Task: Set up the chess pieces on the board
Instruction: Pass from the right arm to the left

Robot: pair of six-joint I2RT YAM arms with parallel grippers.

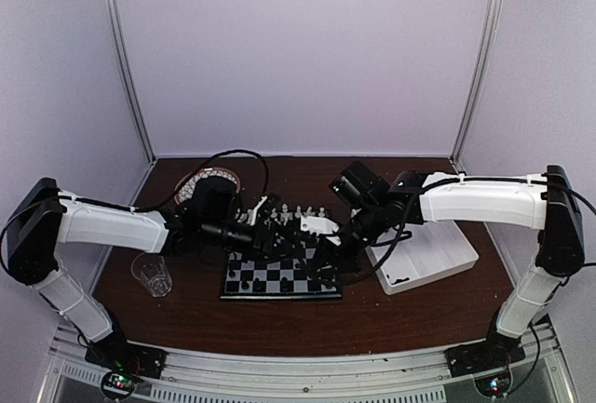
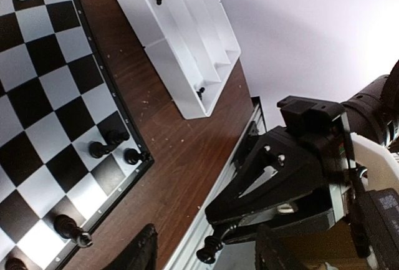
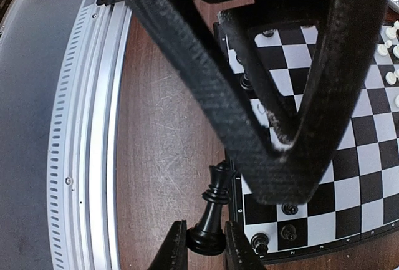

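With few black pieces (image 2: 107,144) placed, the right gripper (image 3: 206,251) pinches another black chessman (image 3: 213,211) between its fingers just off the board (image 3: 349,126) rim, while the left gripper (image 2: 209,262) hangs half-open and empty; more wait in the tray (image 2: 187,58).

Dark brown wooden tabletop (image 1: 279,324) filled the lower middle of the top view. Clear plastic cup (image 1: 153,275) stood upright on it, left of centre. Round plate with red-and-white patterned rim (image 1: 189,187) sat further up on the left, mostly hidden. White compartmented plastic tray (image 1: 438,252) lay right of centre, angled to the table edge; in the left wrist view it ran diagonally across top centre. Ribbed silver aluminium rail (image 1: 307,369) ran along the bottom edge; in the right wrist view it curved down the left side. Plain lilac walls (image 1: 298,49) filled the top, with slanted silver metal poles (image 1: 126,59) at upper left and upper right.
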